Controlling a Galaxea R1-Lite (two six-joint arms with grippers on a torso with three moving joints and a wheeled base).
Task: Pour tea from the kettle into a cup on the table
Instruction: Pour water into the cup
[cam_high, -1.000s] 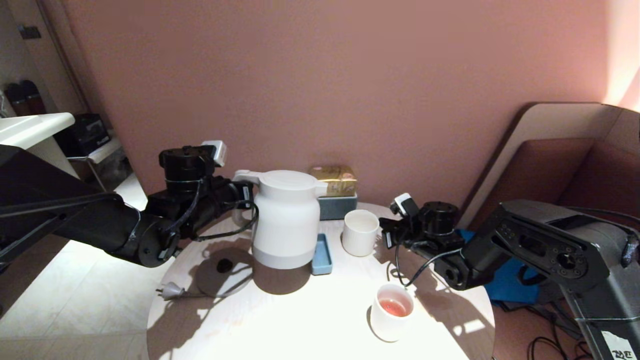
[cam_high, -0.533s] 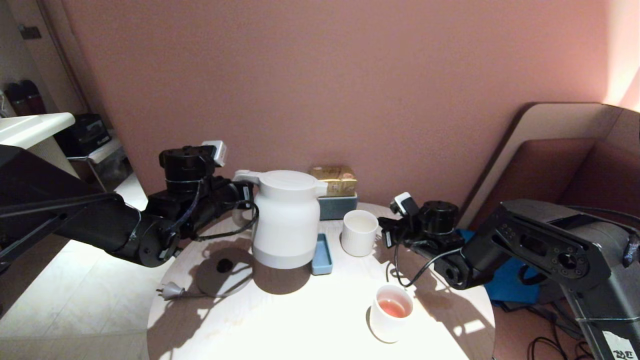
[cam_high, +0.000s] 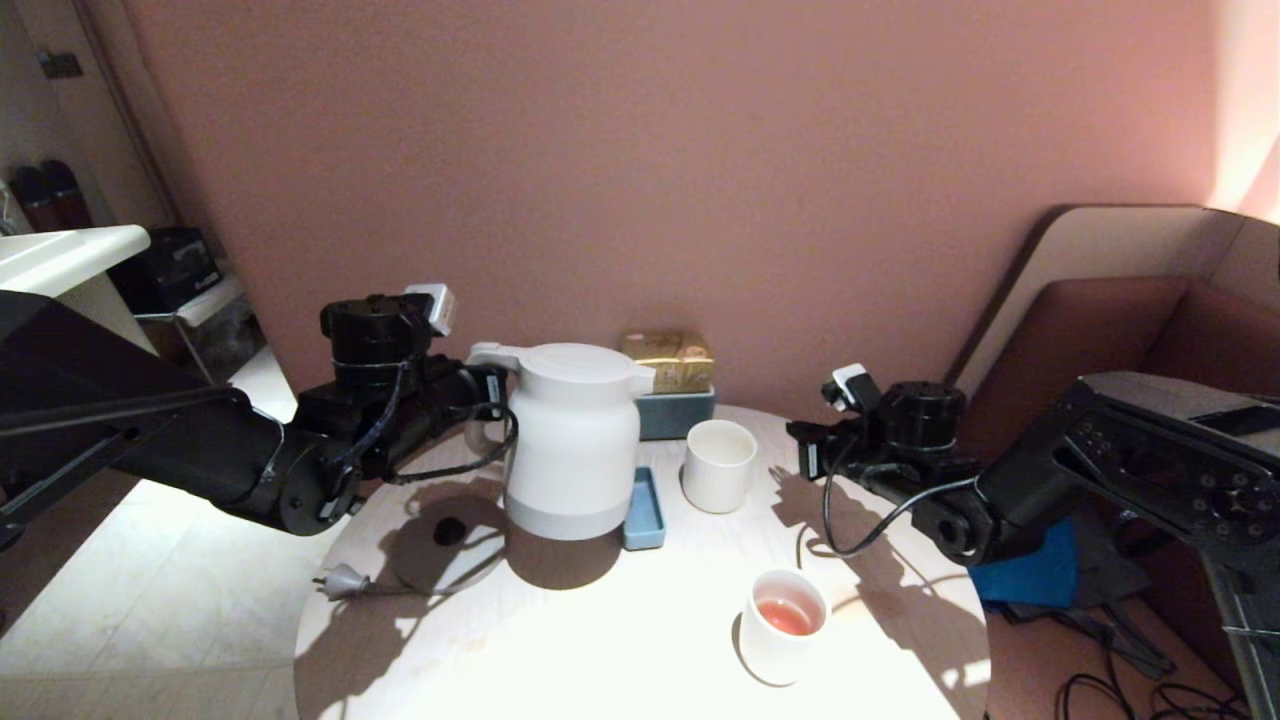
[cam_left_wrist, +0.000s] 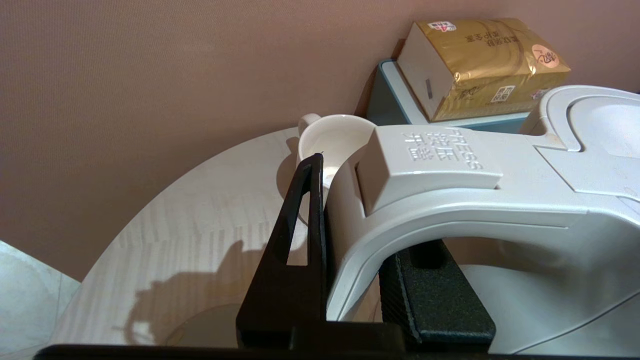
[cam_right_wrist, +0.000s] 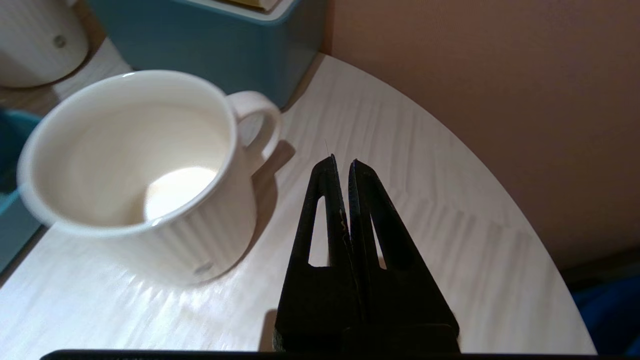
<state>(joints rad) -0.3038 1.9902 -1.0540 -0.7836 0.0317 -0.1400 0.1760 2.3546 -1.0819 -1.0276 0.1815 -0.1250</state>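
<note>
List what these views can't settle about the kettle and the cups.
- Tea level inside the kettle: lid shut, every view.
- Cup: its base is lit, any liquid unclear; the kettle blocks most of it from the left wrist.
- Third cup: cropped by the right wrist frame edge.

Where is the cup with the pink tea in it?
In the head view, the cup with tea stands alone near the table's front right edge, nearer than the empty ribbed mug.

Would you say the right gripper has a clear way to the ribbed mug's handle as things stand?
Probably yes: the right gripper, shut and empty, points at bare table just beside the mug, whose handle faces it with nothing between.
</note>
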